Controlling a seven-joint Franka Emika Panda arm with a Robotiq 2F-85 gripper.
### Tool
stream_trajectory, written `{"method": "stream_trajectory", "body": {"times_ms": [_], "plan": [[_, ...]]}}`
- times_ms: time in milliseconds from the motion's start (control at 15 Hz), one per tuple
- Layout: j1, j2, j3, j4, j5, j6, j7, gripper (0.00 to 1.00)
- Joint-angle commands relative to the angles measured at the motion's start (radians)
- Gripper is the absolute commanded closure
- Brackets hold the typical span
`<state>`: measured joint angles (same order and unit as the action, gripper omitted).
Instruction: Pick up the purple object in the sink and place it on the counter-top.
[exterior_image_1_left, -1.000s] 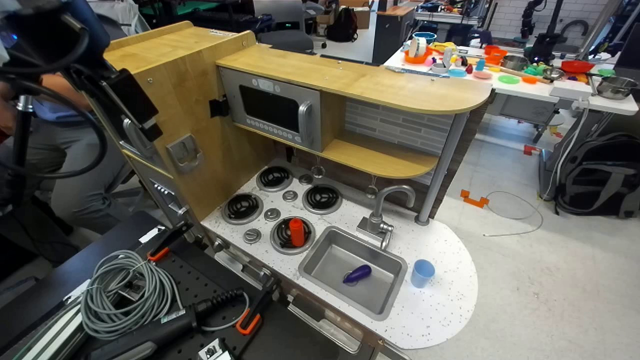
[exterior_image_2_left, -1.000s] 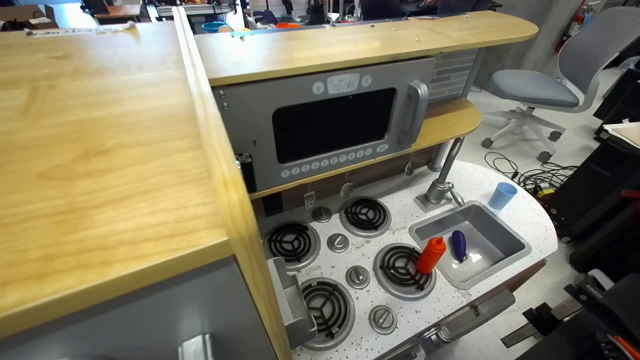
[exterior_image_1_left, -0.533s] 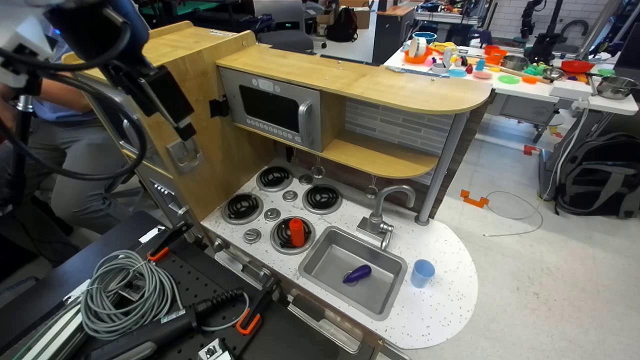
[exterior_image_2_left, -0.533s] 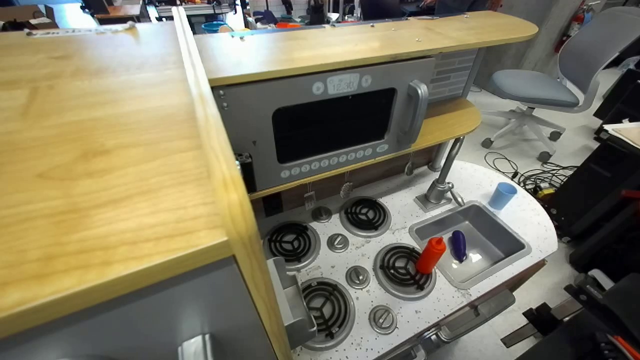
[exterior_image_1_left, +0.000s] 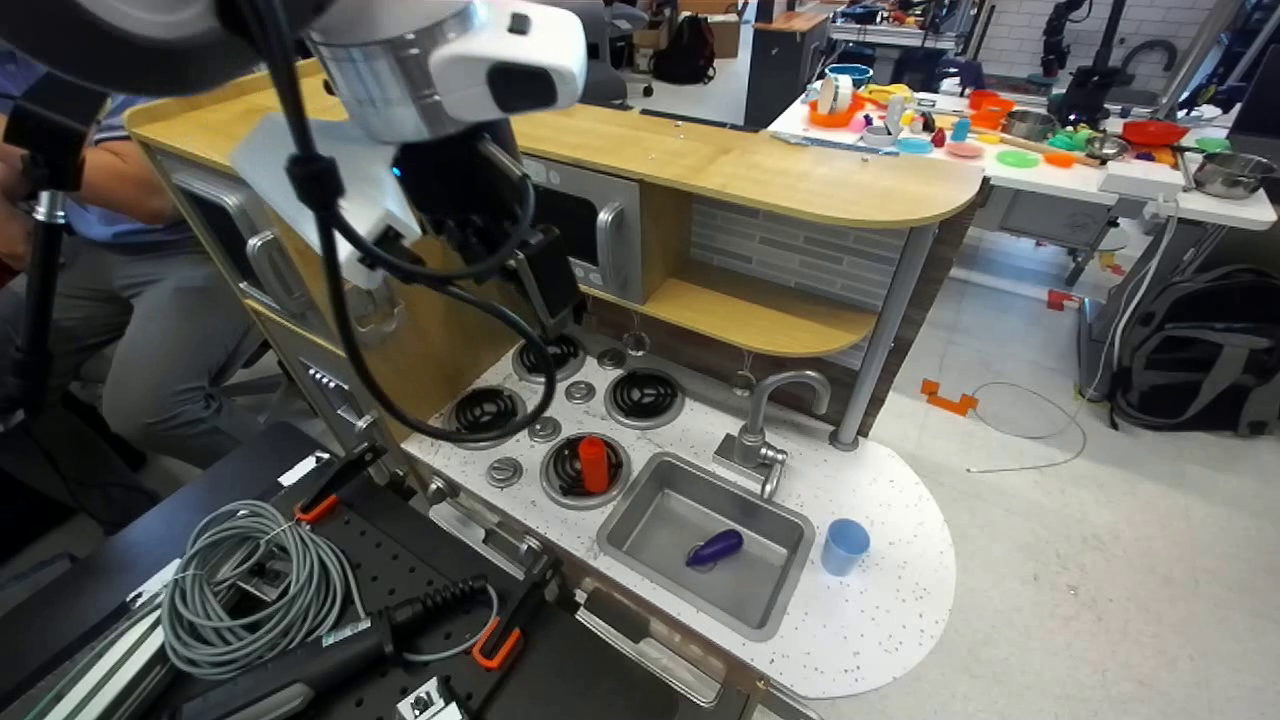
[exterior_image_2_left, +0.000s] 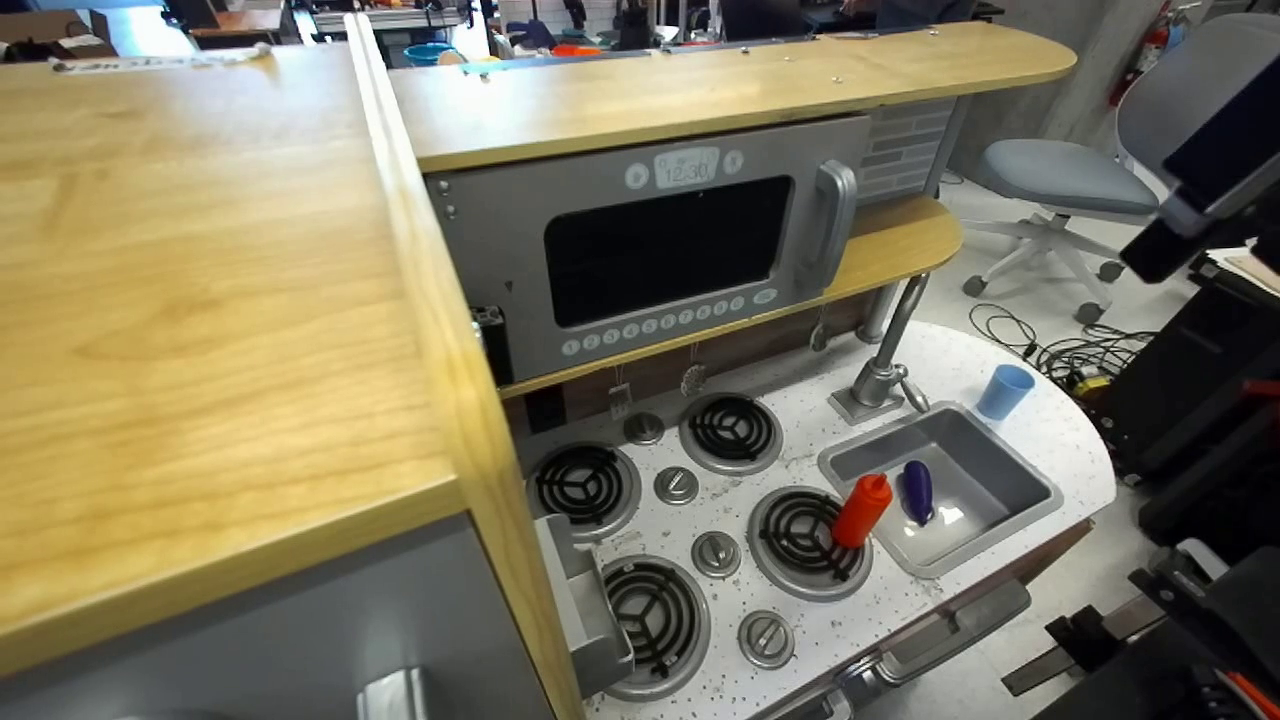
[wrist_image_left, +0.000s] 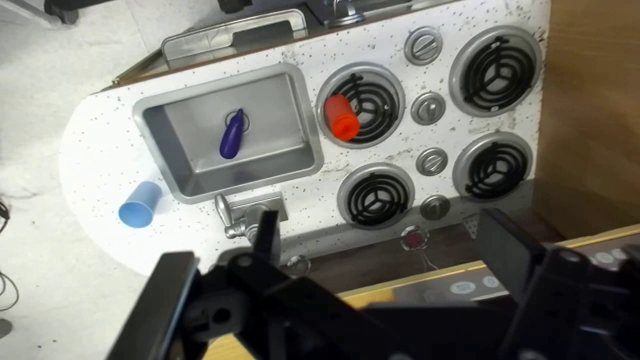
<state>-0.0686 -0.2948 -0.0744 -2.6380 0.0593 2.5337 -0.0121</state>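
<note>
Eggplant (wrist_image_left: 232, 135) lies in sink (wrist_image_left: 272, 115), narrow end toward front edge of counter (wrist_image_left: 107, 140), fat end toward back edge. Sink near front edge, toward rounded end; faucet (exterior_image_1_left: 755, 430) between sink and back edge. Cup (wrist_image_left: 140, 205) stands between sink and rounded edge. Bottle (wrist_image_left: 341, 118) stands on burner (wrist_image_left: 380, 102) near front edge, beside sink. Gripper (wrist_image_left: 382, 225) hangs above counter, well apart from eggplant, fingers (wrist_image_left: 505, 245) wide apart.

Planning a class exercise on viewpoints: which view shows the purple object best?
The wrist view: the purple object looks largest there, whole and seen from above in the sink. Both exterior views show it whole, but smaller.
</note>
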Motion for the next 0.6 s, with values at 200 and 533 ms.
{"method": "stream_trajectory", "body": {"times_ms": [200, 533], "plan": [[-0.059, 0.402, -0.05, 0.196, -0.04, 0.19, 0.015, 0.0], [-0.07, 0.667, -0.1, 0.358, -0.086, 0.213, 0.063, 0.0]]}}
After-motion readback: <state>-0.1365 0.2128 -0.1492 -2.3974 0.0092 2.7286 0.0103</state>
